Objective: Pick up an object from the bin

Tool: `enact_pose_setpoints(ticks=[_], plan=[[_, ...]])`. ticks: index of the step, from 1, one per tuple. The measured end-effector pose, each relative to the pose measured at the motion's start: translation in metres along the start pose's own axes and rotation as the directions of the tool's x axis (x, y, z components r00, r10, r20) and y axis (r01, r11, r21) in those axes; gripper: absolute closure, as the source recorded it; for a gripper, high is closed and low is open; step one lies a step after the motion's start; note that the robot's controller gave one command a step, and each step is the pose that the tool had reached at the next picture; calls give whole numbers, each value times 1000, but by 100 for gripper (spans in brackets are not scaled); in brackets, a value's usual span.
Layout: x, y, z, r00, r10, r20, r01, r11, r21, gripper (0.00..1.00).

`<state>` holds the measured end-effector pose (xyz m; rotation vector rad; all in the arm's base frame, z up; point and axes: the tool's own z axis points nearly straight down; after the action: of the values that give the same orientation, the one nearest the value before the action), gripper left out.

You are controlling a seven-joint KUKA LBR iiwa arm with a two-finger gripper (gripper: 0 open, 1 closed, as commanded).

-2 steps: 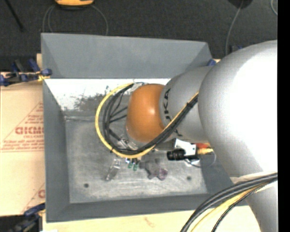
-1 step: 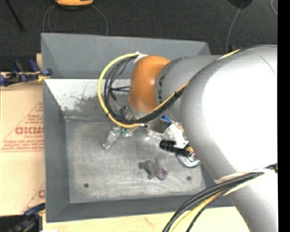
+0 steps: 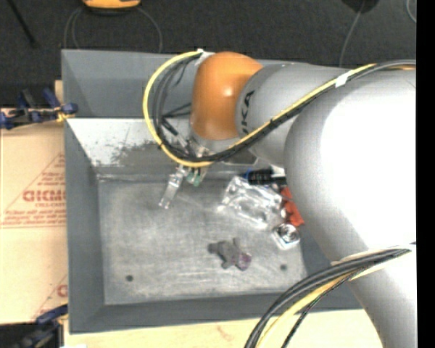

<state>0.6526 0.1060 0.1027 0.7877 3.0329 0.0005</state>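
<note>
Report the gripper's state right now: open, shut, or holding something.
Gripper: open or closed cannot be told. It is low over the bin floor, left of the clear plastic packet.

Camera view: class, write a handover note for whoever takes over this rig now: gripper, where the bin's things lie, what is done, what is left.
Gripper: low over bare floor near the back wall of the bin, nothing seen in it.
Things: clear plastic wrapper right of it in the view; red piece and small white piece by the arm; dark grey-purple lump nearer the front.
Done: nothing lifted yet.
Left: choose one thing, grasp it, lift it out.
</note>
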Motion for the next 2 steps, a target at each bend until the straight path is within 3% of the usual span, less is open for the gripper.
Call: enact_pose_setpoints(ticks=[1, 2], plan=[[1, 6, 20, 999, -33, -9, 33, 999, 6, 0], [2, -15, -75, 932, 363, -1, -363, 932, -2, 0]])
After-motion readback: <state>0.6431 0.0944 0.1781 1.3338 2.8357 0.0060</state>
